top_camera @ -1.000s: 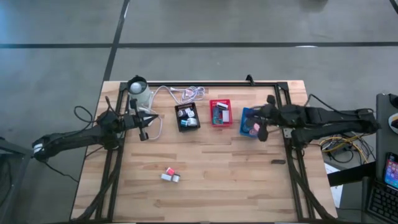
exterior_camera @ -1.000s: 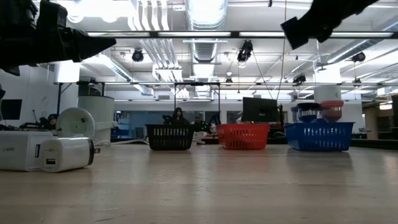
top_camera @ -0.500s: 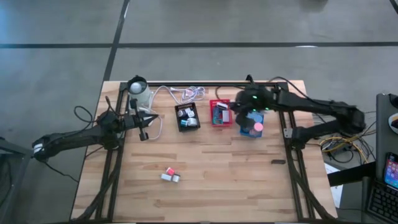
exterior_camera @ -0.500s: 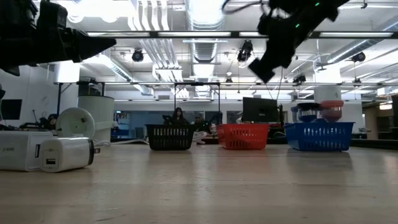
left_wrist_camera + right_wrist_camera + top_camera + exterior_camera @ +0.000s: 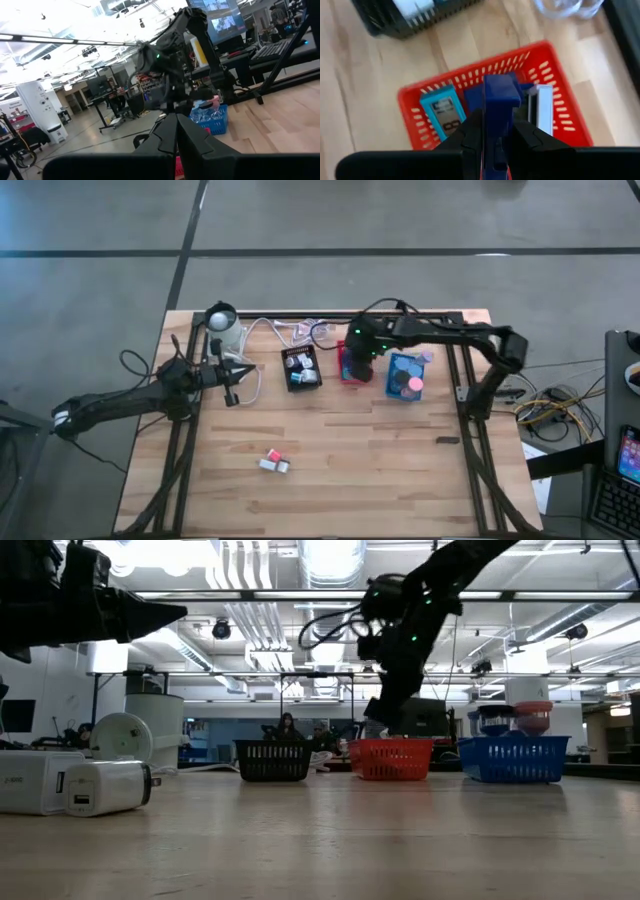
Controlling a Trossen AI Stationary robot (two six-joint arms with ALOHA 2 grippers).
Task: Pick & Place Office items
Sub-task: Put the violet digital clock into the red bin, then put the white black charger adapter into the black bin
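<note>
Since the earlier frames the right arm has swung from the blue mesh tray (image 5: 404, 375) across to the red mesh tray (image 5: 353, 363), and the right gripper (image 5: 496, 131) now hangs directly over that tray, its fingers clenched on a small dark-blue rectangular block (image 5: 500, 98). The block looks like stiff, light plastic, probably smooth, so the grip on its two flat sides seems sound, and letting go low over the tray should keep it from bouncing out. Beneath it the red tray already holds three visible pieces: a teal block with a pale face (image 5: 442, 113), a blue piece and a white block (image 5: 544, 110). Three trays stand in a row: the black mesh tray (image 5: 301, 367), the red, then the blue with a pink round roll (image 5: 414, 384). Three small pieces, one pink (image 5: 272, 454) and two white (image 5: 276, 466), lie loose on the wooden table (image 5: 380, 470). The left gripper (image 5: 232, 379) waits beside the black tray, fingers pressed together on nothing.
</note>
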